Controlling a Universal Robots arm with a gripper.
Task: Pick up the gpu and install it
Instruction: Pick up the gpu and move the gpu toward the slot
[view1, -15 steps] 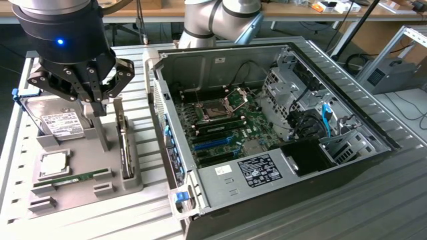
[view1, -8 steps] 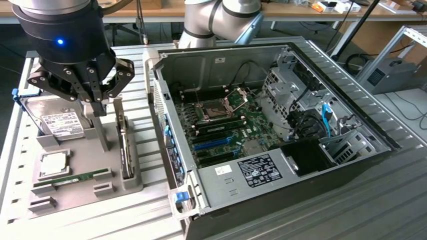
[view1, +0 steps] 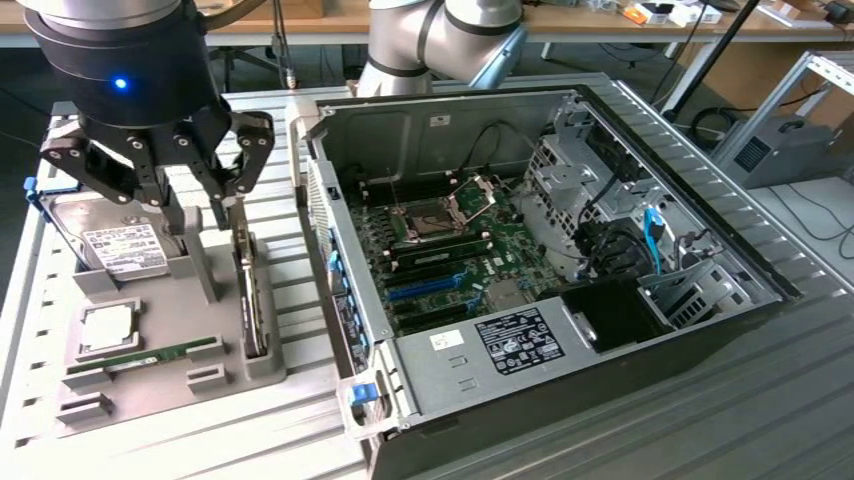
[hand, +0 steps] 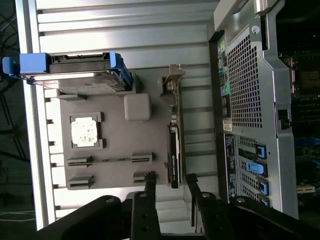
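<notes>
Gripper (hand: 170, 180) hangs over tray (hand: 115, 145), jaws apart, holding nothing, straddling line of gpu (hand: 173, 155). Gpu stands on edge in tray slot nearest case (hand: 250, 100), top edge free for grasp. Tray near worktop (hand: 125, 30) edge, exterior view's left.

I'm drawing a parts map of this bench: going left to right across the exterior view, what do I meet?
Silver hard drive with white label → thin black gpu card standing on edge → green motherboard in the open metal computer case → bright blue cable.
</notes>
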